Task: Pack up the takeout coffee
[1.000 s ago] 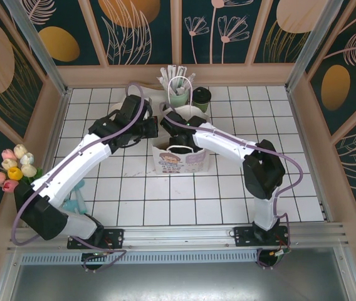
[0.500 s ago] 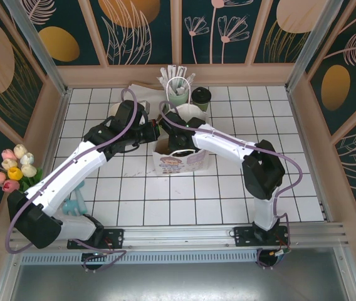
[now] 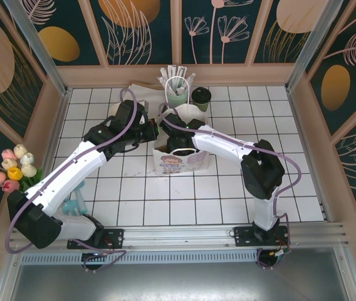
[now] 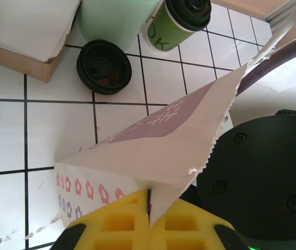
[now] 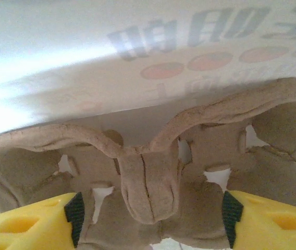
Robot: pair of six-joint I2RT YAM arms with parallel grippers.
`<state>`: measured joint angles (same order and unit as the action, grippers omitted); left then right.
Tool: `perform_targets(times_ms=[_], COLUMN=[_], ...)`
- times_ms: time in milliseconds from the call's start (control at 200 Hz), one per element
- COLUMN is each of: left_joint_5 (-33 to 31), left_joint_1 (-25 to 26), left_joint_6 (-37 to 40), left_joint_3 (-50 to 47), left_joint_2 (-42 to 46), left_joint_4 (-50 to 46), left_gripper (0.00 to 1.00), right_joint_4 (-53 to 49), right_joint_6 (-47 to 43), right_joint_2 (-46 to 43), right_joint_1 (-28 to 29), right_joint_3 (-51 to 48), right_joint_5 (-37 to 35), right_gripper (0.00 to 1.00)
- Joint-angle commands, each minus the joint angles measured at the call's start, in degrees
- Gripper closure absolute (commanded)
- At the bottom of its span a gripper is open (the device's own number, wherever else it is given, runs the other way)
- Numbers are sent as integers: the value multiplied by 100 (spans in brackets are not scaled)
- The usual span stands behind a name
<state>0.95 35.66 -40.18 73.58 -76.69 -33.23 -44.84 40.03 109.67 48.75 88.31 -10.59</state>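
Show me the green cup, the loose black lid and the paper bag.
green cup point(image 4: 166, 32), left wrist view, its green side.
loose black lid point(image 4: 103, 66), left wrist view, its centre.
paper bag point(image 4: 153, 151), left wrist view, its white wall.

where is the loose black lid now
Left wrist view, upper left: the lid lies on the tiles beside the mint holder, near the green cup.
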Motion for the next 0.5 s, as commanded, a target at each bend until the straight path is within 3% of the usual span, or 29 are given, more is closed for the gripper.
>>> perform_targets(times_ms=[0, 50, 80, 255, 495], left_joint_5=[-107, -130, -138, -111, -112], left_joint_1=[-11, -9, -12, -14, -14], left_joint_6=[33, 63, 80, 194, 248], left_joint_3=[207, 225, 239, 271, 331], left_joint_2=[-65, -74, -81, -118, -155], left_joint_4=[-157, -153, -157, -163, -219], left_gripper=[100, 100, 100, 100, 100], right_joint_4=[-123, -139, -127, 35, -60], right_joint_6=[-388, -496, -564, -888, -1217], right_joint_2=[-255, -326, -380, -733, -702], right_joint_1=[12, 12, 12, -14, -131], right_joint_3=[186, 194, 188, 103, -36], right_joint_5=[17, 82, 142, 369, 645], right_gripper=[21, 13, 1, 4, 55])
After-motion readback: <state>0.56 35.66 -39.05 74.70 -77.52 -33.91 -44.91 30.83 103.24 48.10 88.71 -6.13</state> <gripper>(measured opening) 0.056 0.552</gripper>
